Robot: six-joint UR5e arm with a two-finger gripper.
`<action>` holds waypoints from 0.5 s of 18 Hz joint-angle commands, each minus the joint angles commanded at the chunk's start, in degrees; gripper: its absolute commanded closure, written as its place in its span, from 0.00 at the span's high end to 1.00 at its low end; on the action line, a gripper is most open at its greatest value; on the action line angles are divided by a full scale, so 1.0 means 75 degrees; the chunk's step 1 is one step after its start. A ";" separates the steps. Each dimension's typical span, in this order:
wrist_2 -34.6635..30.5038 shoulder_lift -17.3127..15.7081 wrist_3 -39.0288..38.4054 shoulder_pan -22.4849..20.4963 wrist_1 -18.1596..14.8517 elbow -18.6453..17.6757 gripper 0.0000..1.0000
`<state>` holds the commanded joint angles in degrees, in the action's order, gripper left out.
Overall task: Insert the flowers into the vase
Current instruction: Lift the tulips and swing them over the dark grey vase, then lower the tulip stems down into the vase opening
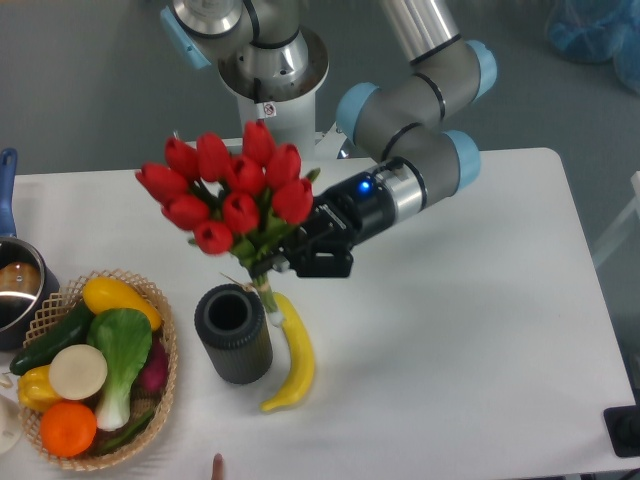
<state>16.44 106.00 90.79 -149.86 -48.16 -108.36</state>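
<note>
The flowers [232, 190], a bunch of red tulip buds with green leaves, are held tilted in the air above the table. My gripper [290, 256] is shut on the stems just below the leaves. The stem ends [270, 305] hang down right beside the vase's right rim, outside it. The vase [233, 333], a short dark ribbed cylinder, stands upright on the white table [480, 330], below and slightly left of my gripper. Its opening faces up and looks empty.
A yellow banana [293, 360] lies against the vase's right side. A wicker basket [165, 390] of vegetables and fruit sits at the front left. A metal pot with a blue handle [10, 275] is at the left edge. The robot base [270, 90] stands behind.
</note>
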 joint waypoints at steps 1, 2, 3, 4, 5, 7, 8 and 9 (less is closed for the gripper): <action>0.0023 -0.0117 0.0000 0.0035 0.0000 -0.0024 0.25; 0.0035 -0.0223 -0.0012 0.0128 -0.0035 -0.0025 0.25; 0.0012 -0.0212 0.0000 0.0164 -0.0035 -0.0071 0.25; 0.0012 -0.0165 0.0035 0.0176 -0.0024 -0.0129 0.25; -0.0011 -0.0107 0.0058 0.0188 -0.0023 -0.0130 0.25; 0.0000 -0.0025 0.0070 0.0246 -0.0023 -0.0153 0.25; 0.0000 -0.0013 0.0059 0.0270 -0.0035 -0.0165 0.25; 0.0000 -0.0013 0.0070 0.0270 -0.0035 -0.0212 0.25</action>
<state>16.44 105.91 91.32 -147.83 -48.43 -109.95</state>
